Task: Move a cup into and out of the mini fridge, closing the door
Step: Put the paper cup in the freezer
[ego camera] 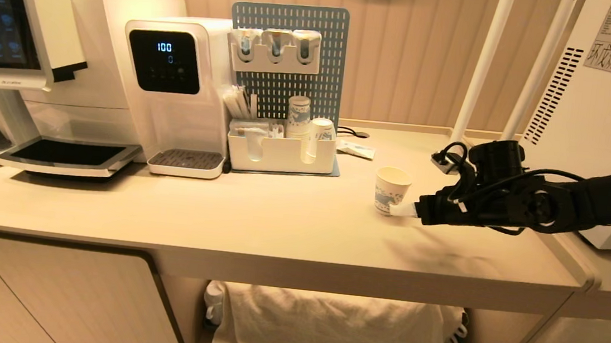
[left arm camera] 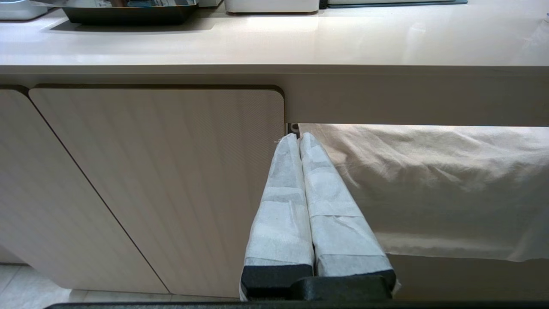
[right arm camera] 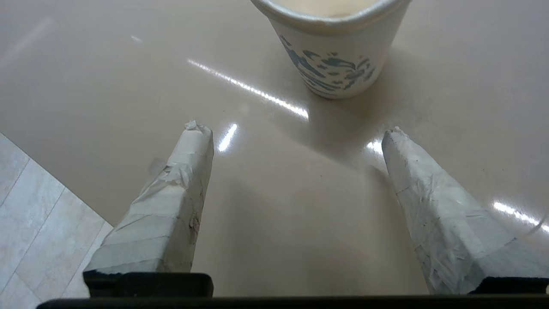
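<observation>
Two wrapped fingers (right arm camera: 188,180) of the right tool (right arm camera: 296,131) stand wide apart, just short of the cup (right arm camera: 332,64).

Only the right wrist view shows the gap between them and the cup. From the head view, the cup (ego camera: 391,190) stands upright on the surface (ego camera: 256,217), mouth up, narrow end down, with the right tool (ego camera: 403,209) low beside it and the white fridge (ego camera: 608,111) behind the arm. Only the left wrist view shows the left tool (left arm camera: 299,139), pressed together, down by a cupboard door (left arm camera: 163,180) and a cloth (left arm camera: 437,189).
</observation>
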Robot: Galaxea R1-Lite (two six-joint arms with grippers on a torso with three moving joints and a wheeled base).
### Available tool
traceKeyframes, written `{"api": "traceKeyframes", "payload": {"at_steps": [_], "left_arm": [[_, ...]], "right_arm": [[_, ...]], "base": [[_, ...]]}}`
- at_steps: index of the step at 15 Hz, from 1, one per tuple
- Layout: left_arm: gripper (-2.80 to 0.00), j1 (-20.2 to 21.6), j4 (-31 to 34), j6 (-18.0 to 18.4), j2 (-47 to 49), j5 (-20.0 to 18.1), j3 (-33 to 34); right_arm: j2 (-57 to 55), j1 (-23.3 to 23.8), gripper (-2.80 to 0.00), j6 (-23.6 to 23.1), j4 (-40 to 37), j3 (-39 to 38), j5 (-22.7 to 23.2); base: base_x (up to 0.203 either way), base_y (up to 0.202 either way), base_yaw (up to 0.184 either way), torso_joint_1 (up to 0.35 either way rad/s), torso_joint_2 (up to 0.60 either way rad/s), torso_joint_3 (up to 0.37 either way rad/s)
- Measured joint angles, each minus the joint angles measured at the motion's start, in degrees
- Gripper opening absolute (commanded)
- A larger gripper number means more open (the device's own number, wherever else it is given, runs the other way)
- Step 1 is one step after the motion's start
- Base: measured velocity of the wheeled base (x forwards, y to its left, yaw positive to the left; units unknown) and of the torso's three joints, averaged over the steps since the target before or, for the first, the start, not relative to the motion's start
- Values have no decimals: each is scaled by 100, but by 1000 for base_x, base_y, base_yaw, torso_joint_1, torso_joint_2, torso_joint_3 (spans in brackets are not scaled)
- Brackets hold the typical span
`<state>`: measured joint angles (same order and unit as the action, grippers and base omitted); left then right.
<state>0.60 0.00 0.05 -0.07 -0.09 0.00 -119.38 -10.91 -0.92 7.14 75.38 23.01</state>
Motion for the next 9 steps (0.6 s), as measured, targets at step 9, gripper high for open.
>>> {"api": "traceKeyframes", "payload": {"at_steps": [9], "left_arm": [[-280,0,0,-1,0,-1,0]], "right_arm": [[-330,-67,0,-274,1640,-499,-623]], "base": [[0,0,0,0,0,0]]}}
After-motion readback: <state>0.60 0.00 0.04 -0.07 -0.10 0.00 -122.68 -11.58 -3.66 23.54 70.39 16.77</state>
